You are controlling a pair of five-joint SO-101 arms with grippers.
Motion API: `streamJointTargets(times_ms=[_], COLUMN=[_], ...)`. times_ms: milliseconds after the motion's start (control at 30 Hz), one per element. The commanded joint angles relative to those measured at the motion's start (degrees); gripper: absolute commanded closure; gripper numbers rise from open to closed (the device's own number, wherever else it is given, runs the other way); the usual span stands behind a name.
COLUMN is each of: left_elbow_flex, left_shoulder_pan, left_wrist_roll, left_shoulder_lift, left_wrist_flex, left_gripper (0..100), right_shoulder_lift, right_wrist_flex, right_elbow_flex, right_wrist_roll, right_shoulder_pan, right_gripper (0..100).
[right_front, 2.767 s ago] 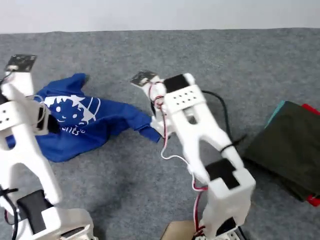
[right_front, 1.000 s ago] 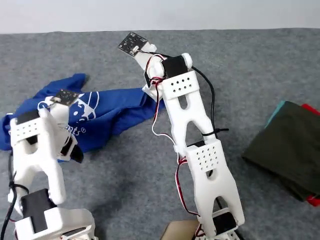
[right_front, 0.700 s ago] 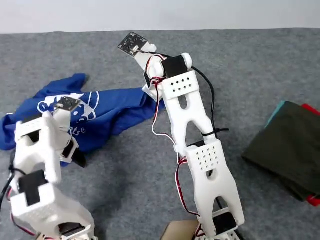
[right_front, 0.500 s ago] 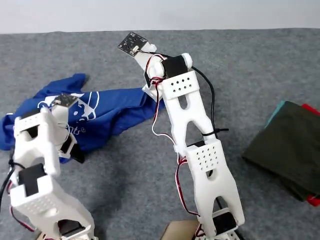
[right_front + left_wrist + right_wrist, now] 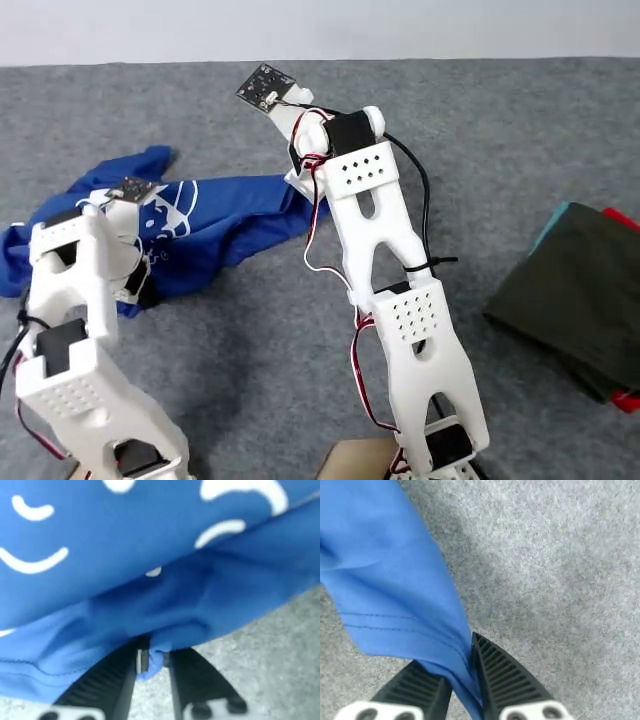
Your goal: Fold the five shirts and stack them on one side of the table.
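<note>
A blue shirt with a white print lies stretched across the left half of the grey table. My left gripper is shut on a fold of the blue shirt at its near left edge; in the high view the left arm stands over that edge. My right gripper is shut on the hem of the blue shirt at its right end, where the right arm stretches toward the table's middle.
A stack of folded shirts, dark green on top with teal and red edges showing, lies at the table's right edge. Grey felt table lies open between the arms and the stack.
The right arm lifted and stretched forward, pulling the shirt's right end out. The left arm lowered straight down onto the shirt.
</note>
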Motion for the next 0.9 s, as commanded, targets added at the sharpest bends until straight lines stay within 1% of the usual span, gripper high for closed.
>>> streamJointTargets(times_ms=[0,200,333,467,600,867], left_elbow_flex=[-6.02,-12.35,-15.16,-16.22,-19.91,-28.88], left_shoulder_pan=[-0.79,-0.62,-0.88,-0.62,-0.53,-0.53], left_wrist_roll=[0.35,2.37,5.36,8.53,11.96,12.57], left_shoulder_lift=[-3.43,-18.55,-28.57,-38.33,-46.15,-54.59], left_wrist_flex=[2.37,11.08,14.51,15.12,15.12,15.21], left_gripper=[100,100,100,100,100,100], right_shoulder_lift=[-4.79,-6.81,-11.38,-18.59,-28.0,-46.9], right_wrist_flex=[2.33,2.33,2.33,2.24,2.15,1.89], right_elbow_flex=[-3.52,-3.52,-3.52,-3.6,-3.6,-3.52], right_wrist_roll=[0.44,0.44,0.44,0.44,0.44,0.88], right_shoulder_pan=[1.27,2.68,4.0,6.2,8.84,10.07], right_gripper=[98.8,98.8,98.8,98.8,98.8,98.8])
